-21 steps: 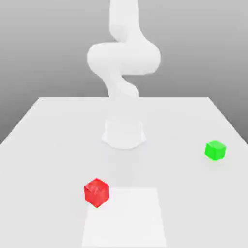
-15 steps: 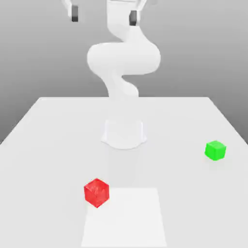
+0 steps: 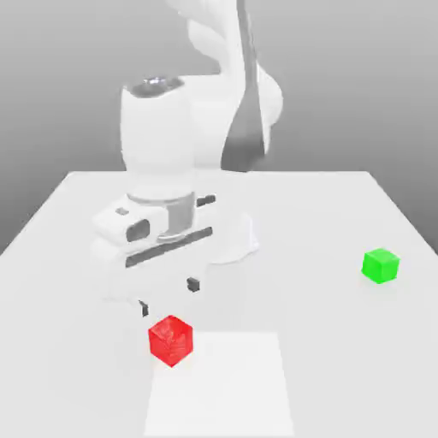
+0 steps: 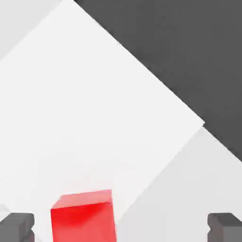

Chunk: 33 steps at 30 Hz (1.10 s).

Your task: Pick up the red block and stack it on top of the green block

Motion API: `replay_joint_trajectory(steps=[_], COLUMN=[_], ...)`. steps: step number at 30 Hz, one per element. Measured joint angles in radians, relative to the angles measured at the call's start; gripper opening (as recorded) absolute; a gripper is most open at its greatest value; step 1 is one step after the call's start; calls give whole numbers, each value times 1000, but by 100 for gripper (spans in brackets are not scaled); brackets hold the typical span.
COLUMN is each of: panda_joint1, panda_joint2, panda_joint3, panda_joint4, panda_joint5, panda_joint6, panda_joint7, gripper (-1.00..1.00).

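Above the small bright red cube (image 3: 171, 340) on the white worktop (image 3: 325, 359), the released, empty end effector (image 3: 168, 296) has descended; the green cube (image 3: 381, 265) waits well apart.

Frontal exterior overview; close downward hand view; shared red block (image 3: 170, 340).

**Pale table, brighter patch, grey backdrop**

A flat white table (image 3: 68, 257) takes up the lower half of the exterior view, its far edge running straight across against a plain grey backdrop (image 3: 368, 85) that shades from lighter at the top to darker near the table. A brighter white square patch (image 3: 239, 393) lies flush on the table at the near edge, around the middle. In the hand view the patch (image 4: 85, 118) sits at a slant on the greyer table (image 4: 189, 189), with dark floor (image 4: 189, 47) beyond the table's edge.
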Motion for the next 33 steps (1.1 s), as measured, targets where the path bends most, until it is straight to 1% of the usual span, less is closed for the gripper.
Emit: replay_joint_trajectory(steps=[2,4,6,9,10,15,16,17,18,21,25,27,28,33], panda_joint1=[5,-14,-50,-138,-158,-158,-169,-160,-141,-102,-115,-115,-84,52], panda_joint2=[56,113,170,255,273,273,282,272,253,175,64,17,5,-24], panda_joint3=[7,44,99,212,237,237,249,237,214,147,119,131,149,260], panda_joint4=[0,7,16,28,31,31,32,31,28,16,-2,-11,-12,-14], panda_joint5=[51,120,203,304,321,320,329,319,298,188,55,22,20,47], panda_joint6=[44,90,135,204,218,215,223,216,200,138,48,9,-2,-32], panda_joint7=[-54,-107,-168,-241,-254,-253,-259,-252,-237,-159,-62,-26,1,162], gripper=[0,0,0,0,-100,-100,-100,-100,-100,-100,-100,-100,-100,-100])
